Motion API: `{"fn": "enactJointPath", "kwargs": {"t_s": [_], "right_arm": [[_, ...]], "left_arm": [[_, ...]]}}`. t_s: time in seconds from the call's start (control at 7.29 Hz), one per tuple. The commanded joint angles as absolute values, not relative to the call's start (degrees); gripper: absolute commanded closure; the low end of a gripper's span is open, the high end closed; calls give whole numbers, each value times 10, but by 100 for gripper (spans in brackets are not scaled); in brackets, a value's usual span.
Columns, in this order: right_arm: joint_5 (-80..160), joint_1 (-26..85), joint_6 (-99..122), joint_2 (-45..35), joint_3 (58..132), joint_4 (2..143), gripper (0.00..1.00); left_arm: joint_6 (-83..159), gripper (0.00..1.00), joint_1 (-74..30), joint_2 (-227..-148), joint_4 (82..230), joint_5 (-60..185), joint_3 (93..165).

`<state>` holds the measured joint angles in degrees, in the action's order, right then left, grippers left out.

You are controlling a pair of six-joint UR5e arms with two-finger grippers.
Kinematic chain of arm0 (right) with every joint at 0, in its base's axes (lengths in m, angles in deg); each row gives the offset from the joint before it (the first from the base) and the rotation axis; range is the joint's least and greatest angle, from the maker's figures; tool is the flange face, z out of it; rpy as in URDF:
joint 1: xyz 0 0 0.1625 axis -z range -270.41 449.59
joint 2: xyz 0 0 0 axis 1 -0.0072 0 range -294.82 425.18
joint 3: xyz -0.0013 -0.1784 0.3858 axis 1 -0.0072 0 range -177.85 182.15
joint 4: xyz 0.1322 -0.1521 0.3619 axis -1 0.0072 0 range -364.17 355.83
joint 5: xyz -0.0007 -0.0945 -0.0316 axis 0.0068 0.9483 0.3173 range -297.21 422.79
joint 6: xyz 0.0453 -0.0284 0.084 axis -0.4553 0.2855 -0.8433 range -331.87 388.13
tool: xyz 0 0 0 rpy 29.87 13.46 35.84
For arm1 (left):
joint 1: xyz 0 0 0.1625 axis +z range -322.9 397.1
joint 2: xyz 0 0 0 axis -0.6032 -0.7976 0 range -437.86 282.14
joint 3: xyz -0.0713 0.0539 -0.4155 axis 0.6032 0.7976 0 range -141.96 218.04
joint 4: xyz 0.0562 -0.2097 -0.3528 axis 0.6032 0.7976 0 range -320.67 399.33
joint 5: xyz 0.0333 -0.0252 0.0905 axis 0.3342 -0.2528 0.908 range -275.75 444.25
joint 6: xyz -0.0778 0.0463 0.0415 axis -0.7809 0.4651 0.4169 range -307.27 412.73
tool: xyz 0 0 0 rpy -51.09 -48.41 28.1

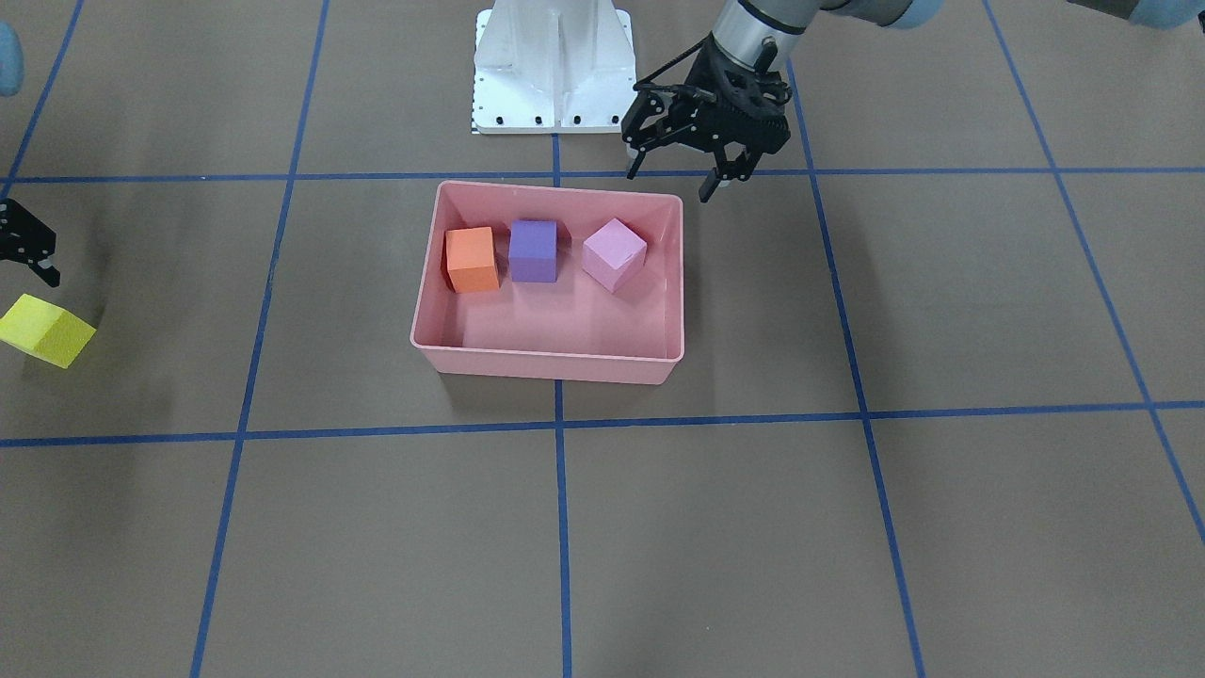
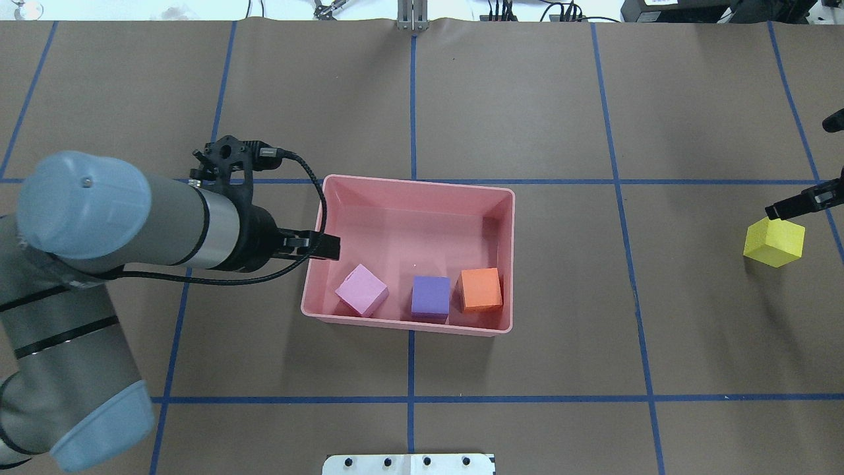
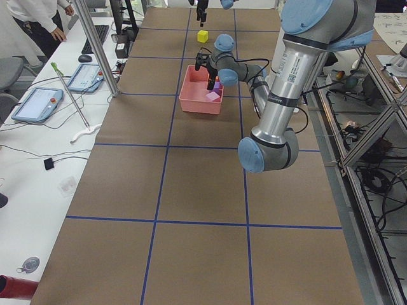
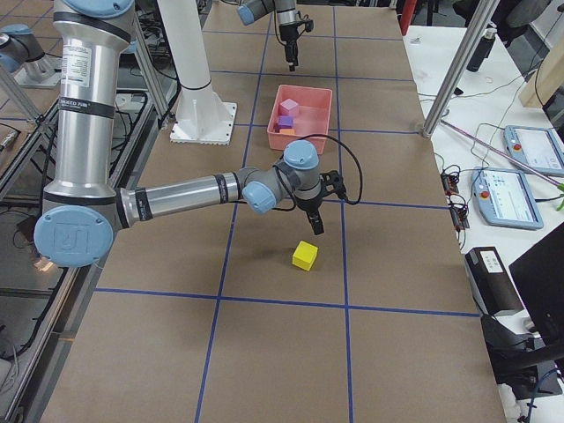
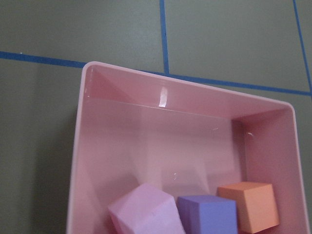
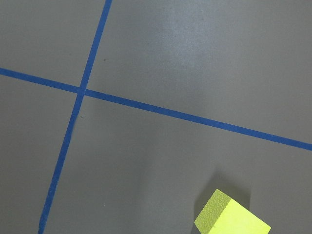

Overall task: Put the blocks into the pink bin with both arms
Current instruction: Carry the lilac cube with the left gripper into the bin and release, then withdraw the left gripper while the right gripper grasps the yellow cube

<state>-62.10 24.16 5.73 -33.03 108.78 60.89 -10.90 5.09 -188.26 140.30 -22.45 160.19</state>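
Observation:
The pink bin (image 1: 551, 365) holds the orange cube (image 1: 471, 259), the purple cube (image 1: 534, 251) and the light pink-lilac cube (image 1: 614, 254) in a row along its robot-side wall. My left gripper (image 1: 670, 185) is open and empty, raised above the bin's left end near the lilac cube. The left wrist view shows the bin (image 5: 161, 97) and the three cubes from above. The yellow cube (image 2: 775, 242) lies on the table far right of the bin. My right gripper (image 2: 798, 170) is open and hovers just beyond the yellow cube (image 6: 231, 217), apart from it.
The white robot base (image 1: 554, 66) stands behind the bin. Blue tape lines (image 1: 558, 527) grid the brown table. Operators' desks with tablets (image 3: 38, 105) and a metal post (image 3: 95, 44) line the far side.

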Motion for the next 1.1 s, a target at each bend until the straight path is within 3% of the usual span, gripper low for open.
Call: {"fn": "enactJointPath", "kwargs": {"t_s": [0.0, 0.41, 0.96], "right_arm": [[-614, 227, -53, -355, 1076, 599, 2], [-552, 233, -301, -367, 1049, 480, 3], [-388, 360, -443, -377, 1030, 423, 0]], "left_arm": [[-26, 0, 34, -1818, 1382, -232, 1642], [-5, 0, 32, -1816, 1382, -232, 1641], [-5, 0, 33, -1820, 1383, -232, 1641]]}}
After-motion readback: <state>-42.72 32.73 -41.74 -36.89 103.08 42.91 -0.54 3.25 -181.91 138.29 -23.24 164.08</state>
